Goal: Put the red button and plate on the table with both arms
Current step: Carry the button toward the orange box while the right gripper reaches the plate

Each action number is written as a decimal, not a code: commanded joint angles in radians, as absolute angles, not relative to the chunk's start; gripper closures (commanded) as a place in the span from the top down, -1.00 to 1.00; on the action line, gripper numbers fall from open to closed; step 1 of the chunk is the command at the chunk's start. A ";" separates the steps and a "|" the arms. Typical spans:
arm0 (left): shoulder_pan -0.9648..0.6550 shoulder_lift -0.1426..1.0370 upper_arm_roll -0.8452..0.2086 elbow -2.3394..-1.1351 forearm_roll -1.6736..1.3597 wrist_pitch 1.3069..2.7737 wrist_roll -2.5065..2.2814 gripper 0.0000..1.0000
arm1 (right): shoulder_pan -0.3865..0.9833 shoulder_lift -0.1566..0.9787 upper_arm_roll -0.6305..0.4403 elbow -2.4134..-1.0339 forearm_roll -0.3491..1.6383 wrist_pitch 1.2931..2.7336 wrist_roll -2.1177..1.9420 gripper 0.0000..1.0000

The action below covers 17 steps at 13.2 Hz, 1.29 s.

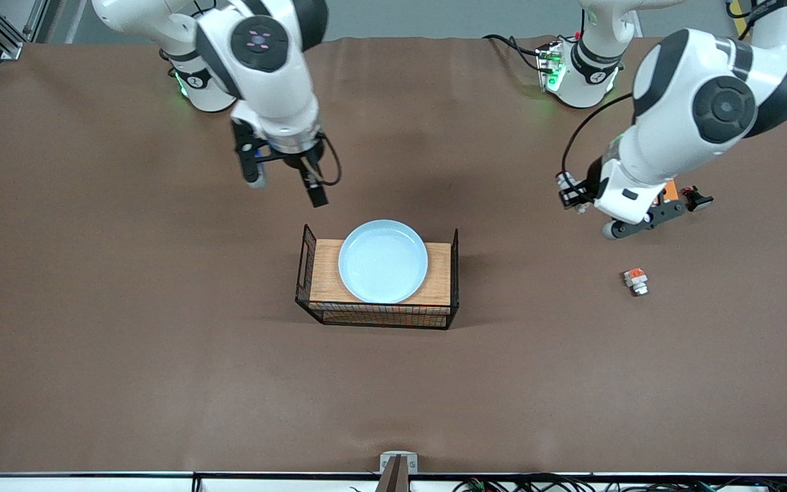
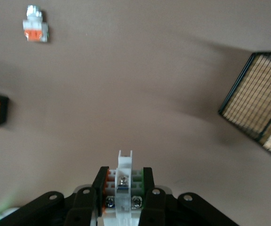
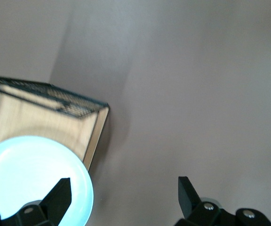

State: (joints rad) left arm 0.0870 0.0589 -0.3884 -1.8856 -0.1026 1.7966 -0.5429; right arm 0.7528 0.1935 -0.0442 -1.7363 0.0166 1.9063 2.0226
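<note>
The pale blue plate point(image 1: 383, 261) lies on a wood-topped black wire rack point(image 1: 374, 311) in the middle of the brown table point(image 1: 127, 355). My right gripper point(image 1: 285, 186) is open and empty, up over the table beside the rack's corner at the right arm's end. The plate's rim shows next to one of its fingers in the right wrist view point(image 3: 32, 174). My left gripper point(image 1: 573, 198) is shut on the red button point(image 2: 124, 165), a white-grey part with a green mark, held above the table toward the left arm's end.
A similar part with an orange-red mark point(image 1: 635, 280) lies on the table nearer the front camera than the left gripper; it also shows in the left wrist view point(image 2: 35, 29). An orange box point(image 1: 670, 191) sits by the left hand. The rack also shows in the left wrist view point(image 2: 260, 106).
</note>
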 commanded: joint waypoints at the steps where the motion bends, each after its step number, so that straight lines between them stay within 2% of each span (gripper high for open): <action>1: 0.139 0.096 -0.391 -1.882 -0.112 1.790 -0.341 -0.68 | 0.805 0.384 -0.057 -1.548 0.006 1.902 2.179 0.98; 6: 0.161 0.234 -0.388 -1.887 -0.040 1.902 -0.170 -0.66 | 0.813 0.566 -0.060 -1.369 -0.011 1.904 2.292 0.99; 17: 0.175 0.518 -0.380 -1.890 0.139 2.235 -0.189 -0.65 | 0.864 0.627 -0.058 -1.365 -0.035 1.968 2.371 0.98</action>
